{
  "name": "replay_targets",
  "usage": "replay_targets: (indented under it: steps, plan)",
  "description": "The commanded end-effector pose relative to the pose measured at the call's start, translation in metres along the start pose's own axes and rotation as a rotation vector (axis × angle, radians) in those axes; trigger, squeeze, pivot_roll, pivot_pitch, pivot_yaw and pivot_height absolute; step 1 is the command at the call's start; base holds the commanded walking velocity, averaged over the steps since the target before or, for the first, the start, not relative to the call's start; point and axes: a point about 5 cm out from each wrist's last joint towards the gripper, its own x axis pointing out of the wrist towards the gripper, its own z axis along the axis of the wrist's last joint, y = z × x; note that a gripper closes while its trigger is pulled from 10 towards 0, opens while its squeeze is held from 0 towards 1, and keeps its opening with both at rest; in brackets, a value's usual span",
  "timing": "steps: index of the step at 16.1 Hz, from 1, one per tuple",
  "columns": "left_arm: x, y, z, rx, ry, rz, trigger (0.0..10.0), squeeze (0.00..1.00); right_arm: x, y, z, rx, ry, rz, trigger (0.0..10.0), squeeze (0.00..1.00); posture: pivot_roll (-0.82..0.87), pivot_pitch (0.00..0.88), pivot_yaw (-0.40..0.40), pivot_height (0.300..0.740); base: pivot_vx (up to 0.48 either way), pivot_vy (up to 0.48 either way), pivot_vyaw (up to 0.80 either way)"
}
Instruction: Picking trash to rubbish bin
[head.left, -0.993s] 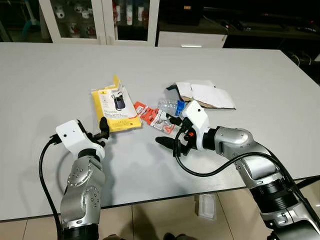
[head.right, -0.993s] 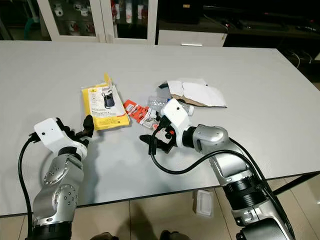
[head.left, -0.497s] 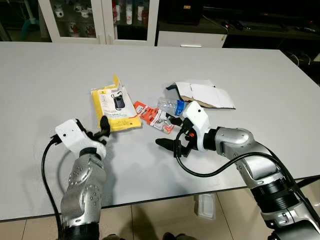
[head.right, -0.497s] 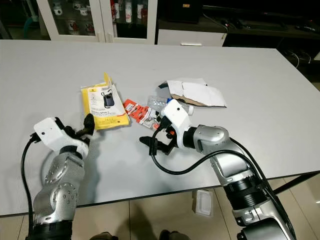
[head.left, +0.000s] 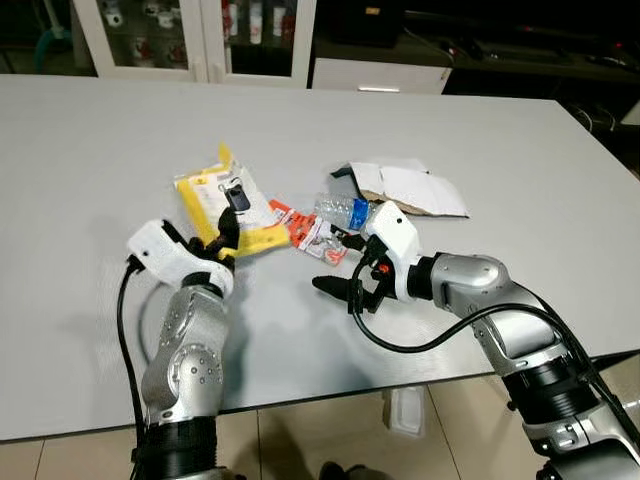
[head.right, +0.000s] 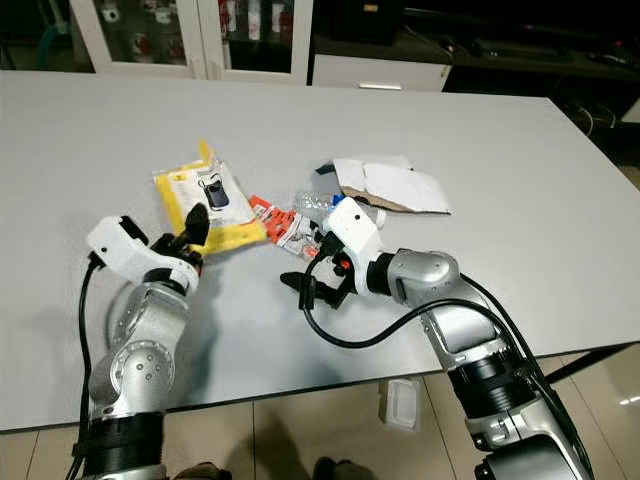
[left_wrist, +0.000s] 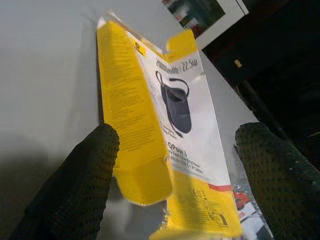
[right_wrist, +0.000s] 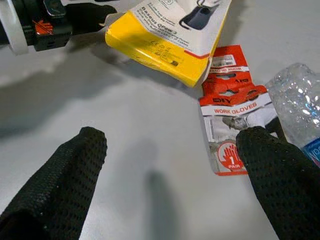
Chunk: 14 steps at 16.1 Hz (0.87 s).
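Left wrist view shows the yellow package (left_wrist: 165, 135) tipped up with one edge off the desk (head.left: 100, 140), framed by the left gripper (head.left: 226, 232) with fingers spread on either side and not yet closed. The right gripper (head.left: 340, 288), also spread, hovers beside the red glove card (right_wrist: 230, 107) and crushed bottle (head.left: 340, 211). This looks like the reach-to-grasp step; next the left fingers must slide on and close on the package.

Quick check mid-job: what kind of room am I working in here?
Probably an office or meeting room: a large grey table, glass-door cabinets along the far wall, and a dark desk with cables behind.
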Motion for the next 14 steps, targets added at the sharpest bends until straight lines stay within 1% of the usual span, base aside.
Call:
replay_targets:
  steps: [1, 2, 5, 6, 8, 9, 10, 12, 14]
  plan:
    - [-0.008, -0.017, -0.024, -0.174, 0.06, 0.0, 10.0, 0.0, -0.005, -0.006, 0.005, -0.034, 0.003, -0.026, 10.0, 1.0, -0.1, 0.09, -0.133, 0.74, 0.0, 0.0, 0.0]
    - [-0.008, -0.017, -0.021, -0.188, 0.052, 0.002, 10.0, 0.0, -0.005, -0.006, 0.005, -0.035, 0.004, -0.028, 10.0, 1.0, -0.1, 0.09, -0.133, 0.74, 0.0, 0.0, 0.0]
    - [-0.01, -0.011, -0.018, -0.161, 0.053, 0.034, 10.0, 0.0, -0.005, -0.008, 0.005, -0.039, 0.005, -0.03, 10.0, 1.0, -0.1, 0.091, -0.137, 0.74, 0.0, 0.0, 0.0]
    - [-0.012, -0.006, -0.018, -0.148, 0.066, 0.063, 10.0, 0.0, -0.004, -0.008, 0.005, -0.041, 0.005, -0.029, 10.0, 1.0, -0.09, 0.091, -0.138, 0.74, 0.0, 0.0, 0.0]
    - [-0.015, 0.008, -0.02, -0.208, 0.065, 0.096, 10.0, 0.0, -0.003, -0.007, 0.005, -0.04, 0.001, -0.01, 10.0, 1.0, -0.09, 0.089, -0.139, 0.74, 0.0, 0.0, 0.0]
    - [-0.016, 0.011, -0.022, -0.232, 0.072, 0.106, 10.0, 0.0, -0.004, -0.005, 0.006, -0.039, -0.001, -0.001, 10.0, 1.0, -0.09, 0.089, -0.139, 0.74, 0.0, 0.0, 0.0]
    - [-0.016, 0.015, -0.025, -0.232, 0.087, 0.118, 10.0, 0.0, -0.004, -0.005, 0.005, -0.037, 0.0, 0.0, 10.0, 1.0, -0.09, 0.086, -0.14, 0.74, 0.0, 0.0, 0.0]
    - [-0.016, 0.019, -0.031, -0.258, 0.114, 0.122, 10.0, 0.0, -0.006, -0.006, 0.002, -0.033, 0.01, 0.001, 10.0, 1.0, -0.09, 0.086, -0.14, 0.74, 0.0, 0.0, 0.0]
    - [-0.012, 0.019, -0.036, -0.289, 0.146, 0.105, 10.0, 0.0, -0.006, -0.005, 0.001, -0.03, 0.016, 0.011, 10.0, 1.0, -0.09, 0.086, -0.14, 0.74, 0.0, 0.0, 0.0]
